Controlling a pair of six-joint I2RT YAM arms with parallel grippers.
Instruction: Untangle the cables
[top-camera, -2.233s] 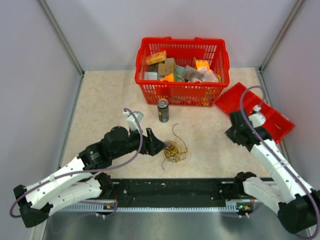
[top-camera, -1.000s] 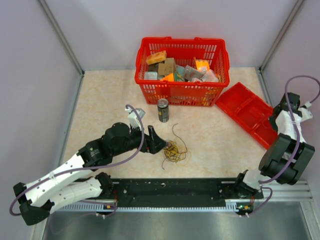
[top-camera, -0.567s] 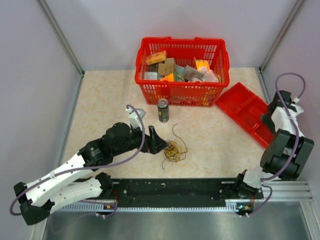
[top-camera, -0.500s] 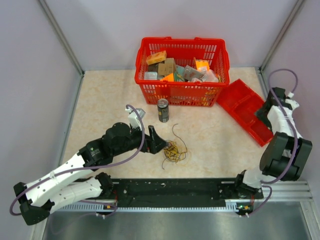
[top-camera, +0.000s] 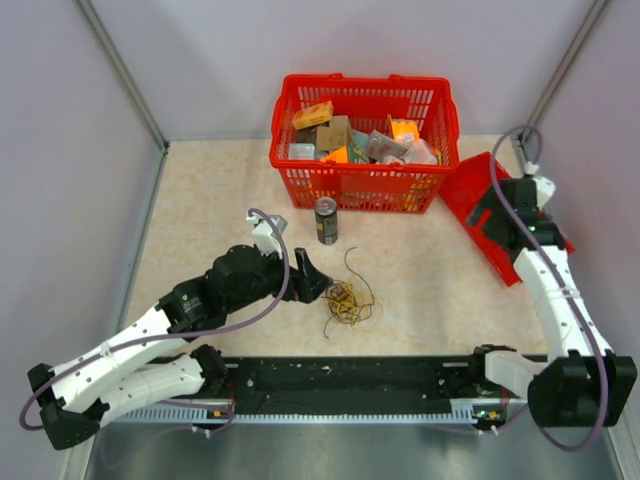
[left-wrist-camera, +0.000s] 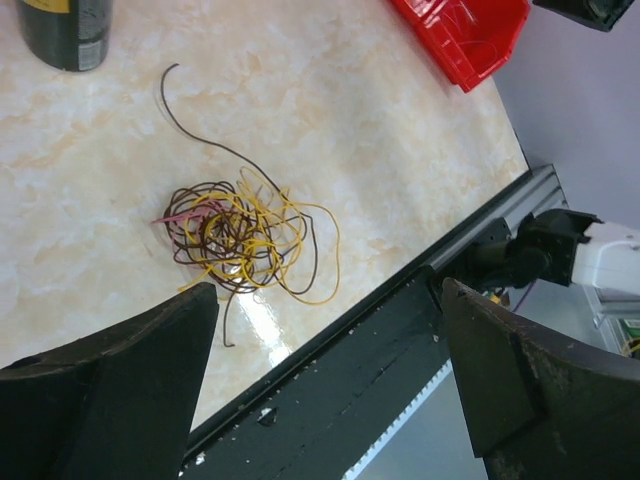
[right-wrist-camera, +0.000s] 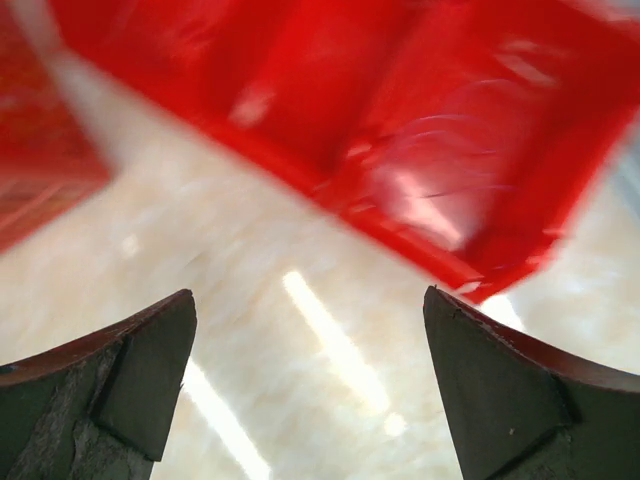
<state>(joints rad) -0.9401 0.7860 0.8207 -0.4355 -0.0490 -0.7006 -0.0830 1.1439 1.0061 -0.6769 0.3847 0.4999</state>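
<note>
The cables (top-camera: 347, 300) lie in one tangled clump of thin dark brown and yellow wires on the table, with a loose dark end curling toward the can. In the left wrist view the cables (left-wrist-camera: 240, 235) sit ahead of my left gripper (left-wrist-camera: 325, 375), which is open with nothing between its fingers. From above, the left gripper (top-camera: 318, 283) hovers just left of the clump. My right gripper (top-camera: 485, 215) is far off at the right, over the red tray, open and empty. The right gripper (right-wrist-camera: 310, 370) shows the red tray and bare tabletop beyond its wide fingers.
A dark drink can (top-camera: 326, 220) stands behind the cables, in front of a red basket (top-camera: 363, 185) full of small boxes. A red tray (top-camera: 478, 190) lies tilted at the back right. The black rail (top-camera: 350, 380) runs along the near edge.
The right arm swung in from the right wall over the red tray and its gripper opened. The tray turned and slid toward the basket. The left arm barely moved.
</note>
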